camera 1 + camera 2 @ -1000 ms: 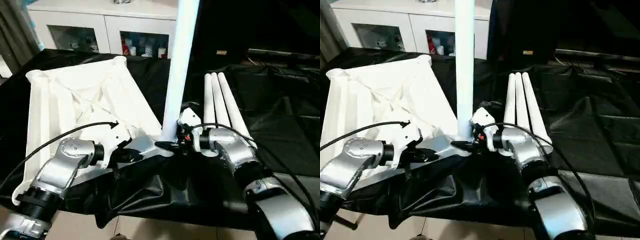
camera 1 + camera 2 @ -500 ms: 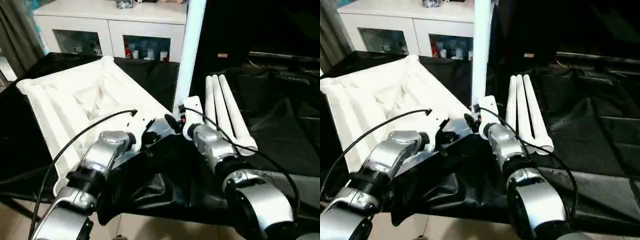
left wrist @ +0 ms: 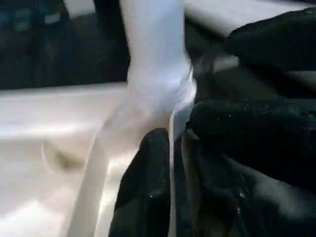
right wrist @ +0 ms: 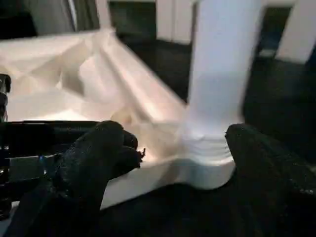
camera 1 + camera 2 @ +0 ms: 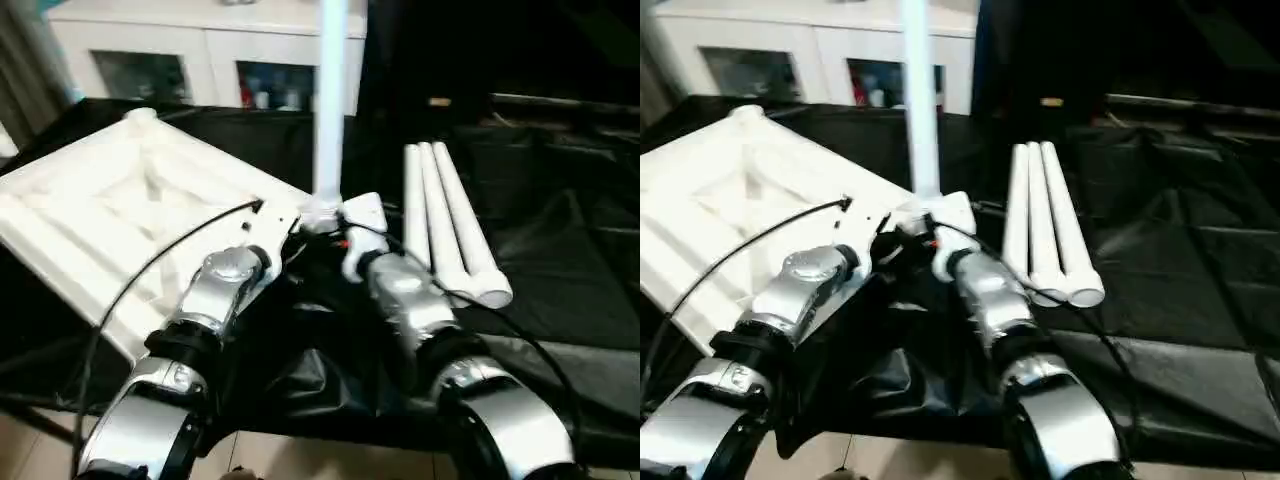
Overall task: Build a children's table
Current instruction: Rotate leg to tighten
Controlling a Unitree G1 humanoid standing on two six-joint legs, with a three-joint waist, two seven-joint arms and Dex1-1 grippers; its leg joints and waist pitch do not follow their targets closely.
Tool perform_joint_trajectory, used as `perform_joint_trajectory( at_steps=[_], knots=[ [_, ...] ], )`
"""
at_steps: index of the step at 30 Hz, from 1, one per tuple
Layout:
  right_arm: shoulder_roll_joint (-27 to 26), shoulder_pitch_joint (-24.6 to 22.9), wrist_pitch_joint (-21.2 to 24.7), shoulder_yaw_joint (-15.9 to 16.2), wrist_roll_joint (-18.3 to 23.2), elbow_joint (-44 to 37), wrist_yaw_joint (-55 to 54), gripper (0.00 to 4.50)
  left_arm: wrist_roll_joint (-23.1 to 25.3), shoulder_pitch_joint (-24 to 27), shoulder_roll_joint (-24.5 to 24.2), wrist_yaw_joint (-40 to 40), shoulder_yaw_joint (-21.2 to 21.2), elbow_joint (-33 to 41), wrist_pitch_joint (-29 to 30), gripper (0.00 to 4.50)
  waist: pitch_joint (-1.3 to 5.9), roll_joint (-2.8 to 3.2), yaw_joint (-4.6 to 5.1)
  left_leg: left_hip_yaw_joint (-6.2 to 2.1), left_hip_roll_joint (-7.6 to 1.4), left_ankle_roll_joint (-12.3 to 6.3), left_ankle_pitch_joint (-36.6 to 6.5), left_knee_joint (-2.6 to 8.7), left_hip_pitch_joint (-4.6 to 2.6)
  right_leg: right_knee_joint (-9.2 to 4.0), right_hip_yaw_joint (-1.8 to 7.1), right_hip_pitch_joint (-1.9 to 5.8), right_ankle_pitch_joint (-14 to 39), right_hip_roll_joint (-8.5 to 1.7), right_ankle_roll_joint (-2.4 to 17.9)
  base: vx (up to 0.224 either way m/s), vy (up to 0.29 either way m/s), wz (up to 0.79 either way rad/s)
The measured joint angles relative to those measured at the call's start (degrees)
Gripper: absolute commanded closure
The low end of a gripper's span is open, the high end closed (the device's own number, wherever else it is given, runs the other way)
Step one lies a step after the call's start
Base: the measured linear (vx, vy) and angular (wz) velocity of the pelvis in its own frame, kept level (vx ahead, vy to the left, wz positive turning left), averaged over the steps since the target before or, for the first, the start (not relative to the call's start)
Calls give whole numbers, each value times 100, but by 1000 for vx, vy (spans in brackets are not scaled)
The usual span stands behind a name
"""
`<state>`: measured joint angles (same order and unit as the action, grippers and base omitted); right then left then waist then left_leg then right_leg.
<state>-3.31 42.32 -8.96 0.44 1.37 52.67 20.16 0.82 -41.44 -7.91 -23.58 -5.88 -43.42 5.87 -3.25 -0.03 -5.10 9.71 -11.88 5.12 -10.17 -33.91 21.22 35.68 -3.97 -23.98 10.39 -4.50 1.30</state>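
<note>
A counter draped in crinkled black plastic sheeting point(image 5: 560, 250) carries the white plastic rectangular tabletop point(image 5: 100, 220), lying upside down with its ribbed, rimmed underside facing up. One round white leg point(image 5: 328, 110) stands upright in its right corner socket. Beside it, three loose round tapering white legs point(image 5: 450, 225) lie side by side, touching, on the sheeting.

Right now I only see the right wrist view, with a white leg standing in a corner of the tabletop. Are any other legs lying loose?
Observer: Yes, three loose legs lie on the black cloth, to the robot's right of the tabletop.
Operator: How are they lying?
Observer: Side by side, touching one another, running lengthwise away from the robot.
</note>
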Motion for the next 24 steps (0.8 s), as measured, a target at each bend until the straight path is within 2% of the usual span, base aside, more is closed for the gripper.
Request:
perform_joint_trajectory(
  at_steps=[2,3,6,8,11,13,17,18,21,24],
  knots=[
    [10,-95,5,0,11,-258,-23,61,11,-34,20,143,35,-9,-152,348,0,0,10,0,0,0,0,1,-6,1,2,3,0,0,0,0,0,0],
    [10,-174,23,1,17,-410,-49,61,19,-57,8,231,41,-30,-261,329,0,0,22,0,-5,1,0,2,-9,2,1,2,0,5,-1,0,0,0],
    [51,-314,223,33,15,-633,-36,61,61,-89,-150,419,75,5,-305,329,0,1,77,-2,-7,2,0,10,-13,7,1,-1,0,14,-2,0,0,0],
    [107,-433,352,104,6,-810,3,61,71,-73,-307,478,138,57,-272,329,0,1,79,-2,-8,3,1,12,-13,6,-1,-4,0,18,-2,0,0,0],
    [190,-478,612,193,-27,-1056,49,61,199,353,-638,656,323,924,287,329,-2,4,120,-2,-11,4,-1,15,-12,-1,1,-3,0,17,-2,0,0,0],
    [251,-515,787,223,-53,-1352,108,61,335,897,-883,830,572,1948,978,329,-3,4,158,-5,-11,2,-2,15,-9,-5,1,-4,0,16,-2,0,0,0],
    [288,-660,1062,237,-51,-1661,153,61,629,1755,-1104,1099,1195,3820,1958,329,-2,4,157,-3,-11,3,-3,18,-7,-21,-2,3,0,16,-1,0,0,0],
    [270,-717,1116,243,-52,-1683,154,61,794,1998,-1132,1156,1301,4346,2196,329,-2,3,163,-2,-11,1,-4,18,-11,-25,-2,11,0,16,-1,0,0,0],
    [225,-834,1274,397,-56,-1781,164,61,1070,2504,-1161,1254,1473,5183,2600,329,0,-4,157,-1,-9,1,-3,17,-11,-28,-2,12,-1,16,-1,0,0,0],
    [185,-922,1440,610,-124,-1891,243,61,1293,3139,-993,1437,1741,6076,2929,329,-6,-43,166,-2,-10,2,-3,17,-1,-34,-2,3,-5,18,-5,0,0,0]
  ],
)
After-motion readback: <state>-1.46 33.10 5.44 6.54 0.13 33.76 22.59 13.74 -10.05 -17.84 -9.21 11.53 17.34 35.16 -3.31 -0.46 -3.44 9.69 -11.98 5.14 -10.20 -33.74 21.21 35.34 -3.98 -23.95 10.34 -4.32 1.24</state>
